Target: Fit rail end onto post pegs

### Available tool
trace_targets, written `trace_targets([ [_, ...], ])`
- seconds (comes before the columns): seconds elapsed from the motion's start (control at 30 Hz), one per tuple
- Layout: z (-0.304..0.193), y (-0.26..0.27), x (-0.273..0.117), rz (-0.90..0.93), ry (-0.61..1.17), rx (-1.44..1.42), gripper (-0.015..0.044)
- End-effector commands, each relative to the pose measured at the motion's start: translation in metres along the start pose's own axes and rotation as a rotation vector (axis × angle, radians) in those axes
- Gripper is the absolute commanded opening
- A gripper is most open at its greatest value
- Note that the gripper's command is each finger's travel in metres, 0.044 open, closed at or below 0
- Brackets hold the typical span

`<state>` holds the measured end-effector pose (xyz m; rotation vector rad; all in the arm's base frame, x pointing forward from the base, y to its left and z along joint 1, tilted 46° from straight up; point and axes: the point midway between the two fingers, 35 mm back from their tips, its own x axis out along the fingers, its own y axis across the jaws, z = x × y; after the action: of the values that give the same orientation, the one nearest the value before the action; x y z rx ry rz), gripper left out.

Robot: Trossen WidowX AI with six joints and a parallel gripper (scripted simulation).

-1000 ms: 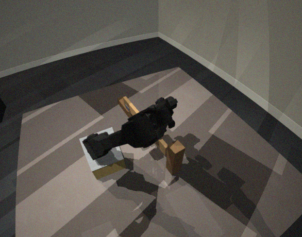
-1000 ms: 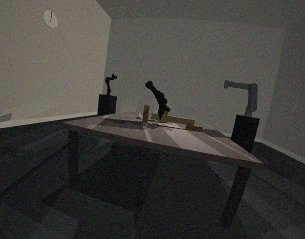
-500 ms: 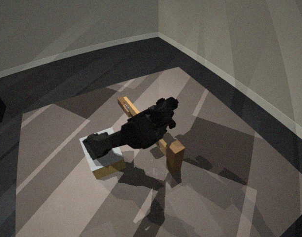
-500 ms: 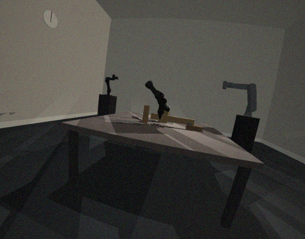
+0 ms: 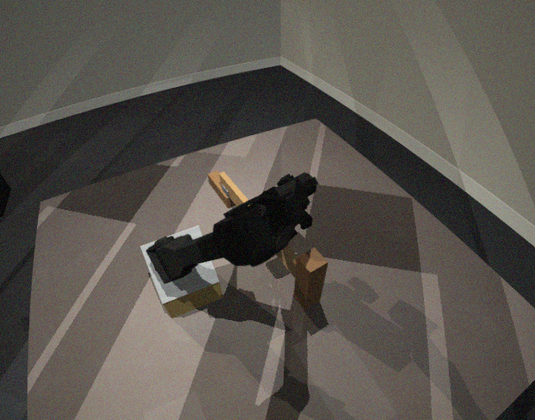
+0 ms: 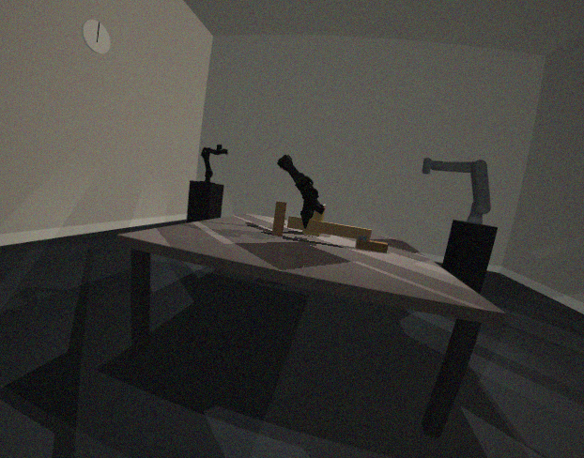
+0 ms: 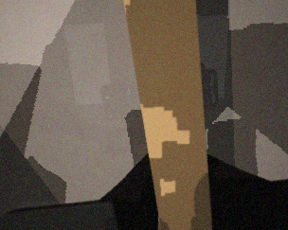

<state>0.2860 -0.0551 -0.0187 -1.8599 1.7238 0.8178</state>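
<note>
The long wooden rail point(image 5: 232, 186) point(image 6: 342, 229) point(image 7: 168, 61) runs from the low footboard block point(image 5: 216, 182) point(image 6: 378, 246) toward the upright post point(image 5: 309, 275) point(image 6: 279, 218). Its far end is at the bracket on the block. Its near end is raised off the table, close beside the post, with a narrow gap showing in the exterior view. The rail looks roughly level. My gripper point(image 6: 306, 224) point(image 7: 171, 156) is shut on the rail between its middle and the near end, with a dark finger on each side. The pegs and holes are hidden or too small to see.
The arm's base stands on a white-topped yellow block point(image 5: 193, 306) beside the rail. The arm reaches over the rail and hides its middle from the top view. Strong shadows cross the table point(image 5: 137, 343). Two other arms stand on dark pedestals point(image 6: 205, 199) point(image 6: 469, 251) beyond the table.
</note>
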Motion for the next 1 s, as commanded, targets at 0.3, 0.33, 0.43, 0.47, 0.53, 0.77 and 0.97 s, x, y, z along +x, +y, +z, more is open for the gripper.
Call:
trace_targets([
  [0.3,-0.0045,-0.0007,-0.0013,-0.006,0.000,-0.003,0.0000],
  [0.33,-0.0049,-0.0007,-0.0012,-0.006,0.000,-0.003,0.0000],
  [0.43,-0.0058,-0.0006,-0.0010,-0.006,0.000,-0.003,0.0000],
  [0.47,-0.0061,-0.0006,-0.0009,-0.006,0.000,-0.003,0.0000],
  [0.53,-0.0067,-0.0006,-0.0008,-0.006,0.000,-0.003,0.0000],
  [0.77,-0.0090,-0.0007,-0.0008,-0.006,0.001,-0.003,0.0000],
  [0.97,-0.0108,-0.0007,-0.0012,-0.006,0.001,-0.003,0.0000],
])
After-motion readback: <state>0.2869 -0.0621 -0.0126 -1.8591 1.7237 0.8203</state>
